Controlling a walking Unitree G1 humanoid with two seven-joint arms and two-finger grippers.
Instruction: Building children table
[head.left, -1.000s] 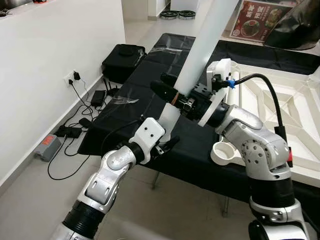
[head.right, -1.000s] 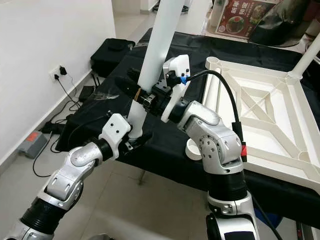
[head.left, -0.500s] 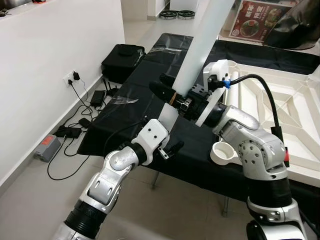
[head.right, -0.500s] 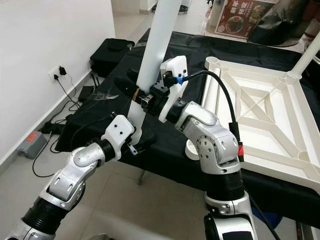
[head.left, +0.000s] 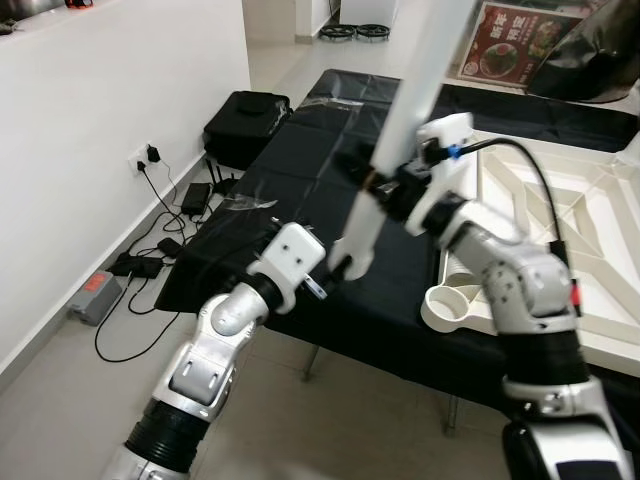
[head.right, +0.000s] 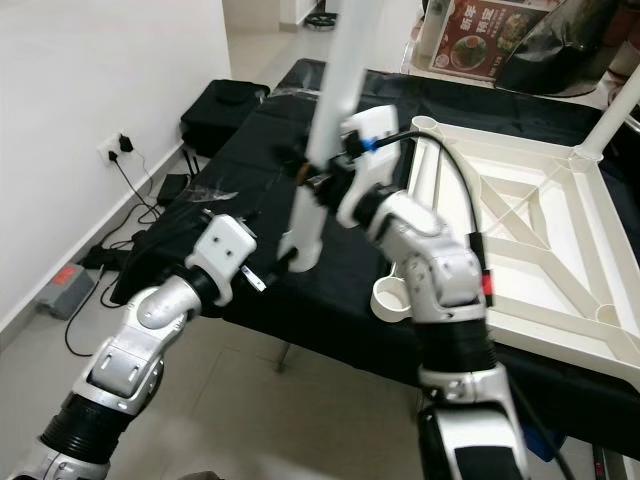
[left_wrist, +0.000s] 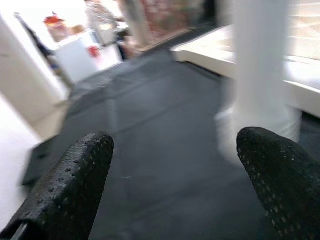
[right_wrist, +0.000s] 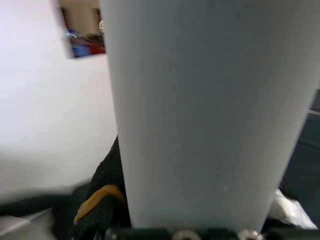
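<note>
A long white table leg (head.left: 400, 110) stands tilted over the black-clothed table (head.left: 300, 170), its lower end near the front edge. My right gripper (head.left: 378, 185) is shut on the leg at mid-height. In the right wrist view the leg (right_wrist: 210, 110) is close up against a black finger (right_wrist: 100, 200). My left gripper (head.left: 335, 268) is open beside the leg's lower end. In the left wrist view the leg (left_wrist: 260, 75) stands ahead of the spread fingers (left_wrist: 75, 185), untouched. The white tabletop (head.left: 560, 200) lies upside down to the right, with a round corner socket (head.left: 447, 305) at its near corner.
A white wall (head.left: 100, 120) runs along the left. On the floor beside it are a black bag (head.left: 245, 120), cables and a power strip (head.left: 135, 263). A poster (head.left: 515, 40) leans at the back.
The right gripper has carried the leg to the right, toward the tabletop's near corner, and stood it more upright. The left gripper has moved up a little.
</note>
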